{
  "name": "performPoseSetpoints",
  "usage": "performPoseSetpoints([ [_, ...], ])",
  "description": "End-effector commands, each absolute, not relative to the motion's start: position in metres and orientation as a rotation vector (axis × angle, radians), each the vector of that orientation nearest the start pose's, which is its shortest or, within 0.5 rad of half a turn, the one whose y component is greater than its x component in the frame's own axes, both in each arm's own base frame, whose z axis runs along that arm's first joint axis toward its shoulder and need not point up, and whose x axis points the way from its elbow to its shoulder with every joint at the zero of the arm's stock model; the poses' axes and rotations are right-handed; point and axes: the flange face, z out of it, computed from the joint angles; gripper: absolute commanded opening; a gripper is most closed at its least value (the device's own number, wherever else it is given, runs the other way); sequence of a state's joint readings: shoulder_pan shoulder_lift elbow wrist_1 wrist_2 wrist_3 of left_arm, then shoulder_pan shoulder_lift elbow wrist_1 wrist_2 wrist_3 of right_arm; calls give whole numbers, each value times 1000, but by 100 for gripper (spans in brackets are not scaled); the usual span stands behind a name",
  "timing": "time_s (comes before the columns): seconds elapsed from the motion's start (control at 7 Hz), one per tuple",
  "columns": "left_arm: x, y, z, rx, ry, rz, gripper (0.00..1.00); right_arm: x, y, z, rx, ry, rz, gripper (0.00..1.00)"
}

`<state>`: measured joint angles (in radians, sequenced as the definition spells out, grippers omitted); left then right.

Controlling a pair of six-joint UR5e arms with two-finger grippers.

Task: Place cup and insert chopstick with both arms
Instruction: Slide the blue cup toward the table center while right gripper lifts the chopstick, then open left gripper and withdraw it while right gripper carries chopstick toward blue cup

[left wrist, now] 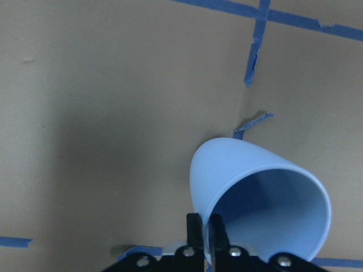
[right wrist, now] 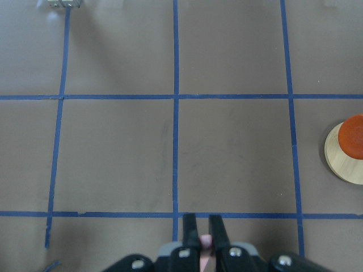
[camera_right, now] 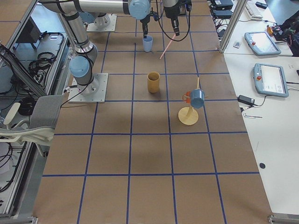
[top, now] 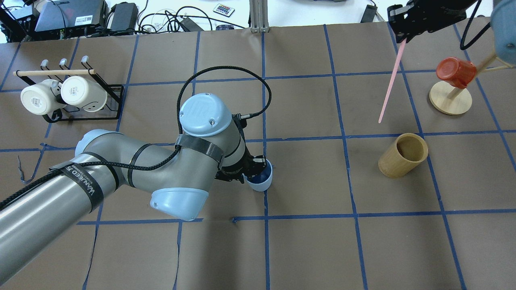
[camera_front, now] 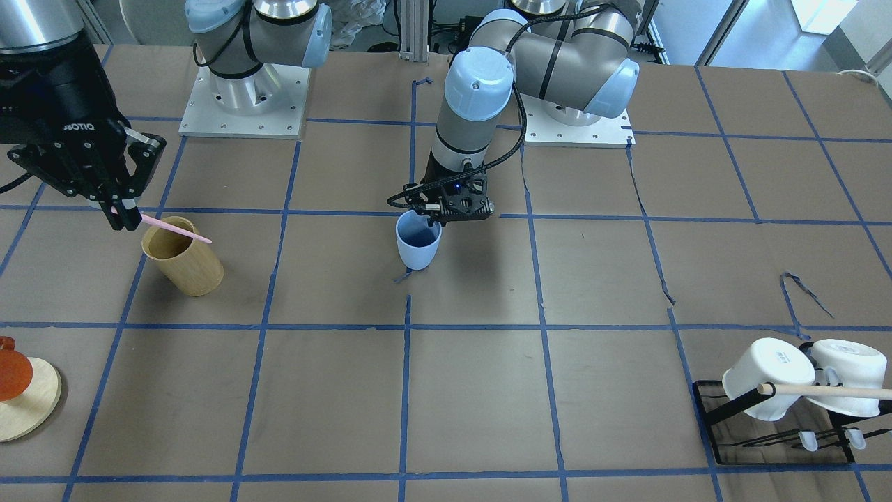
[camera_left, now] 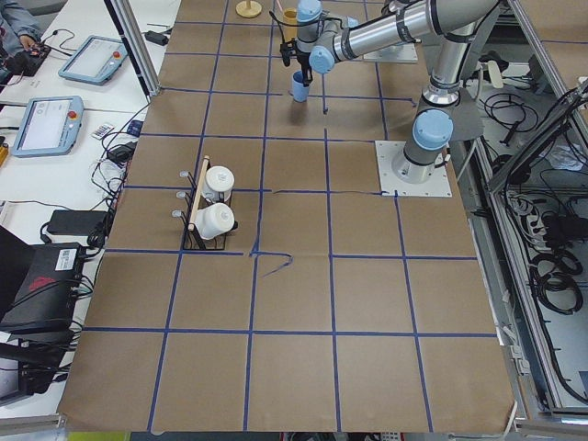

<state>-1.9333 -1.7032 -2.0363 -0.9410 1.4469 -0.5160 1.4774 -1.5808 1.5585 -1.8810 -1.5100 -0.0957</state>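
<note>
The light blue cup (camera_front: 418,244) stands upright at a tape crossing in the middle of the table; I cannot tell if its base touches the paper. My left gripper (camera_front: 435,220) is shut on its rim, one finger inside and one outside, as the left wrist view shows at the cup (left wrist: 255,198). The cup also shows in the overhead view (top: 261,179). My right gripper (camera_front: 124,222) is shut on the top end of a pink chopstick (camera_front: 178,230), held high above the table. In the overhead view the chopstick (top: 389,82) hangs down from the right gripper (top: 403,39).
A tan wooden cylinder (top: 403,161) stands below the chopstick, to the cup's right in the overhead view. A red cup on a wooden stand (top: 455,76) is at the far right. A black rack with two white mugs (top: 60,94) and a wooden rod is at the far left.
</note>
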Motion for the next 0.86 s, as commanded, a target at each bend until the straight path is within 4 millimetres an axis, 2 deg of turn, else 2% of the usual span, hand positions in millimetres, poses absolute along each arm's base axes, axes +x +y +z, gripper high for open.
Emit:
performPoseSetpoints([
  [0.0, -301, -408, 303, -92, 3287, -79, 74, 121, -520, 535, 34, 3041, -513, 0],
  [0.14, -282, -418, 335, -29, 3264, -74, 84, 139, -518, 534, 48, 3026, -523, 0],
  [0.29, -251, -438, 380, 0, 3244, -80, 86, 155, -515, 542, 84, 2995, -588, 0],
  [0.43, -207, -459, 424, 118, 3210, -21, 85, 184, -510, 548, 25, 2966, -677, 0],
  [0.57, -175, -468, 444, 116, 3207, -1, 85, 207, -504, 541, 2, 2960, -663, 0],
  [0.71, -157, -472, 455, 180, 3200, -46, 85, 232, -495, 538, 66, 2931, -638, 0],
])
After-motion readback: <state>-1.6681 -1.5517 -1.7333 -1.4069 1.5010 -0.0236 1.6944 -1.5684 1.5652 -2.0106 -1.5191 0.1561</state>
